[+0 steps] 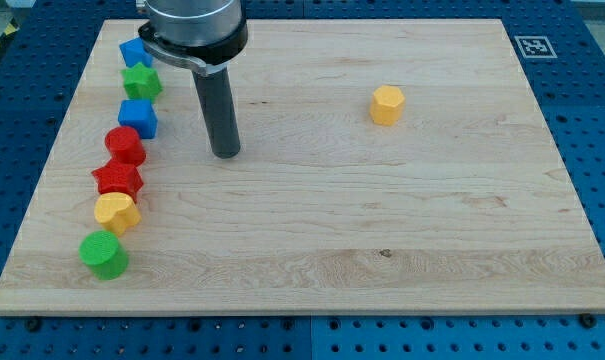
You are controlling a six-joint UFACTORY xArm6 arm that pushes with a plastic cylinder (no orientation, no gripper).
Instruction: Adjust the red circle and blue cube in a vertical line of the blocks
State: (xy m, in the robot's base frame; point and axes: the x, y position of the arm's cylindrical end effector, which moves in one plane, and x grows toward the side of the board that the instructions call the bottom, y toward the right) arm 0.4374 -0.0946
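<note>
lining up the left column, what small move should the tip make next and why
Probably slide my tip toward the view's left, nearer the red circle and blue cube. It stands apart to their right, and both sit slightly right of the line below.

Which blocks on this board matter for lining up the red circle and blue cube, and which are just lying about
Job:
red circle
blue cube
my tip, right of both, touching neither

Lying about:
blue block
green star
red star
yellow block
green cylinder
yellow hexagon, alone

Seven blocks line the board's left edge; one block sits apart, upper right.
</note>
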